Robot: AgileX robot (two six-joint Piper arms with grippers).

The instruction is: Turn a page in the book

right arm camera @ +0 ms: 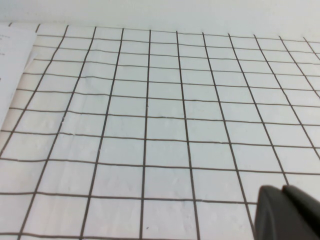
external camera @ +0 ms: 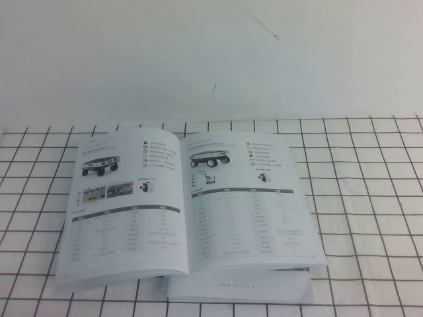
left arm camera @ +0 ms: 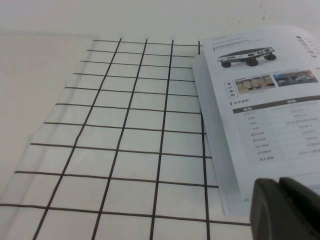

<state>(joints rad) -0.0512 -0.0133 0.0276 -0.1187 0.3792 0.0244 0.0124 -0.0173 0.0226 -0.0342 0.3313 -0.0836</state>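
Note:
The book (external camera: 246, 288) lies open on the gridded table, thick and white. Its left-hand page (external camera: 125, 205) lies flat and shows a flat four-wheeled cart above grey-headed tables. The right-hand page (external camera: 248, 205) shows another wheeled cart and a table. In the left wrist view the cart page (left arm camera: 265, 115) is close, and my left gripper (left arm camera: 278, 182) is shut and empty just off the book's near left corner. My right gripper (right arm camera: 282, 190) is shut and empty over bare grid to the right of the book, whose edge (right arm camera: 12, 65) shows in the right wrist view. Neither gripper shows in the high view.
A white cloth with a black grid (external camera: 370, 198) covers the table. A plain white wall (external camera: 211, 59) stands behind it. Open grid lies left of the book (left arm camera: 125, 150) and right of it (right arm camera: 165, 125).

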